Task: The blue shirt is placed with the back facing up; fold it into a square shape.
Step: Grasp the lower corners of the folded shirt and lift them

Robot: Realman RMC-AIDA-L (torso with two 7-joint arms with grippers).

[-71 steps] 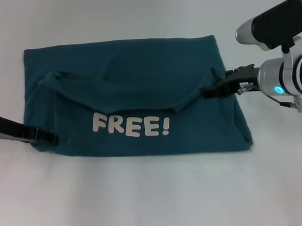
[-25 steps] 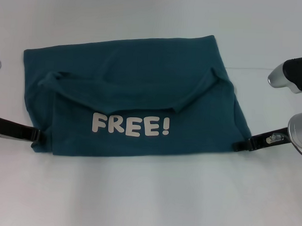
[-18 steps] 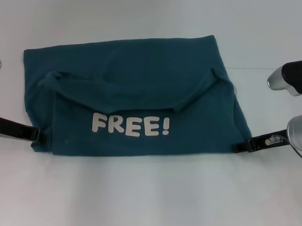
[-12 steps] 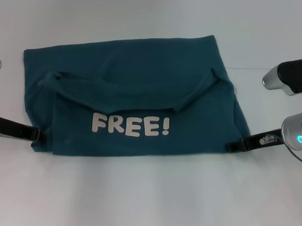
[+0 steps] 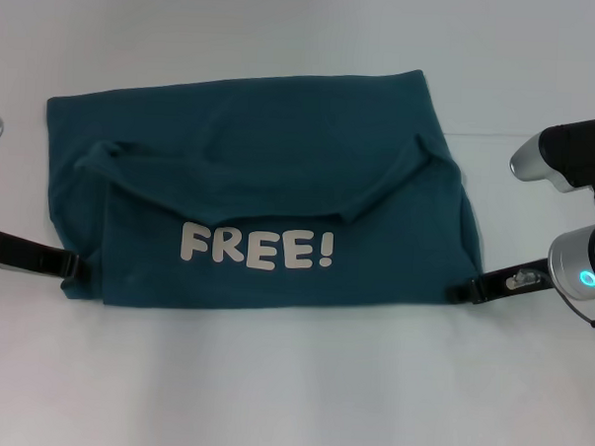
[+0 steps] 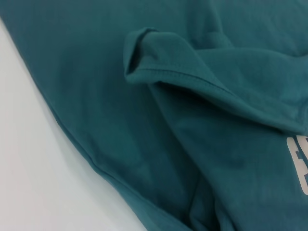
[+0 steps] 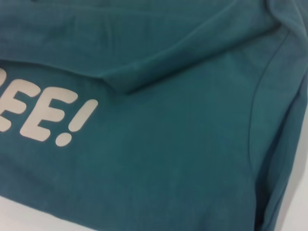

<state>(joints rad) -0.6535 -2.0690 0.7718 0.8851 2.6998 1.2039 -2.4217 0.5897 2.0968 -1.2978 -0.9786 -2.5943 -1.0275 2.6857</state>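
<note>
The blue shirt (image 5: 259, 197) lies half-folded on the white surface (image 5: 290, 391), lettering up, with the left gripper (image 5: 75, 266) and right gripper (image 5: 460, 289) at its near corners, their fingers' openness impossible to tell.

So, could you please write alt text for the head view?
A partly folded blue shirt with white "FREE!" lettering lies on a white table. The left end effector and the right end effector sit at its near corners.
</note>
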